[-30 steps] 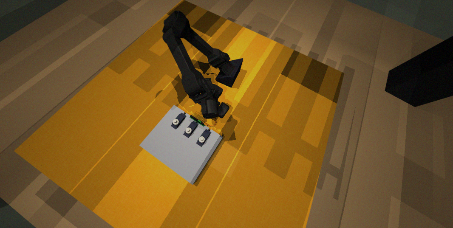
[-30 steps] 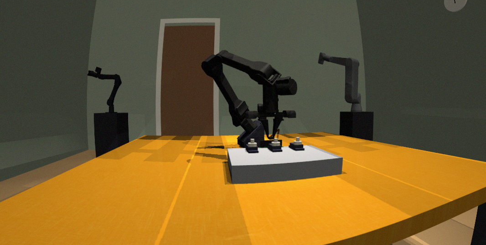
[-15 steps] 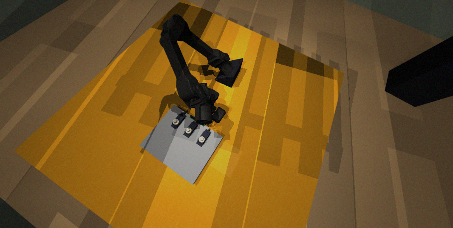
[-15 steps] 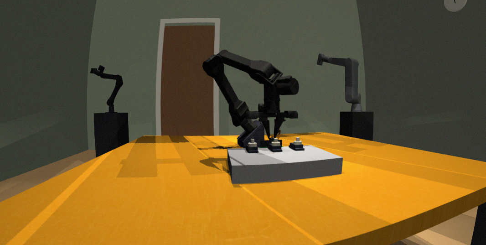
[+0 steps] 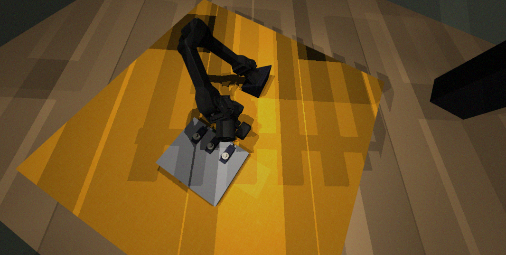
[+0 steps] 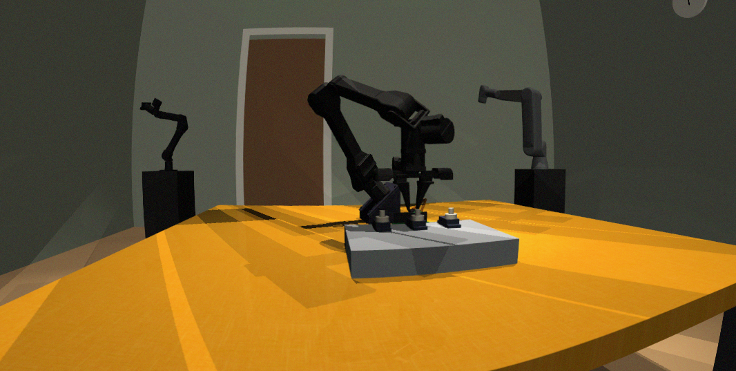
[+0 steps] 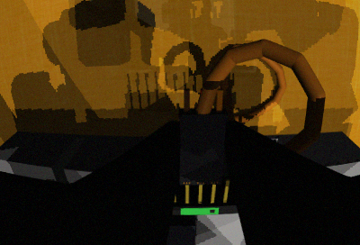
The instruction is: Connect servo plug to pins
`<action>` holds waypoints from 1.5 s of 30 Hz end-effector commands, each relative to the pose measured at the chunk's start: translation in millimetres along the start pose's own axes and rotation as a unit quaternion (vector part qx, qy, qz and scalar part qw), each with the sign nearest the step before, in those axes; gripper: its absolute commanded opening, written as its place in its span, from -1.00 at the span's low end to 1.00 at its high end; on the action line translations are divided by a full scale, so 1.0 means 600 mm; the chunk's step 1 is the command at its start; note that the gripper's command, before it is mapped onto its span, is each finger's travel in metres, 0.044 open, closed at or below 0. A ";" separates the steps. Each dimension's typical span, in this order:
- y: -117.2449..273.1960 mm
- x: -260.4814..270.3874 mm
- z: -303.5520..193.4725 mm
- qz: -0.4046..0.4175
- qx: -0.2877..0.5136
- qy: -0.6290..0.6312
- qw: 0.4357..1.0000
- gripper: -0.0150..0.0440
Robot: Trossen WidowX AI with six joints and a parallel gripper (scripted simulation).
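My gripper [image 6: 411, 209] [image 7: 202, 131] is shut on the dark flat plug [image 7: 202, 141], just in front of the holder's pin row. The plug's front edge meets or nearly meets the tips of the gold pins [image 7: 200, 194]; whether they have entered the holes cannot be told. The plug is roughly square to the row, over the green band [image 7: 193, 211], whose dark dot [image 7: 211, 211] is at the right end. The brown-orange lead [image 7: 263, 49] loops up and right behind the plug; its separate wire colours cannot be told. The grey holder [image 5: 176, 163] [image 6: 432, 263] lies on the table. The hand hides the fingertips in the top view.
Three dark servos with pale round tops, left [image 5: 196, 135] [image 6: 381, 221], middle [image 5: 210, 146] [image 6: 416, 221] and right [image 5: 225, 155] [image 6: 449, 219], stand up from the holder near its pin edge. The arm's base [image 5: 257, 81] stands behind. Shadows cross the orange table top [image 5: 311, 217].
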State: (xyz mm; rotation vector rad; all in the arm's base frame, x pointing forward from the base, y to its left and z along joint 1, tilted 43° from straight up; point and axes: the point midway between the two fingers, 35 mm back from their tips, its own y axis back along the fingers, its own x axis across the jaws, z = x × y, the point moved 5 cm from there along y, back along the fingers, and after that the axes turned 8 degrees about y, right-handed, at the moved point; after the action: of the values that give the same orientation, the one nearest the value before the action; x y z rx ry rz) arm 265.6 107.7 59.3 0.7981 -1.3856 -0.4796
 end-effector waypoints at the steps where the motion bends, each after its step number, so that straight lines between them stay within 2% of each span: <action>1: 0.002 0.001 -0.009 0.000 0.003 0.001 1.000 -0.49; 23: 0.003 0.005 -0.031 0.001 0.003 0.000 1.000 -0.49; 32: 0.001 0.003 -0.028 0.000 0.003 0.000 1.000 0.31; 39: 0.093 0.003 -0.027 0.000 0.003 0.001 1.000 0.93; 40: 0.096 0.003 -0.027 0.000 0.003 0.001 1.000 1.00; 45: 0.096 0.003 -0.027 0.000 0.003 0.001 1.000 1.00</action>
State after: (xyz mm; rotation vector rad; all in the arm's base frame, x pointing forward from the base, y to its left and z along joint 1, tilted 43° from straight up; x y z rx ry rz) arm 272.5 144.9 98.3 0.8027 -1.3771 -0.4651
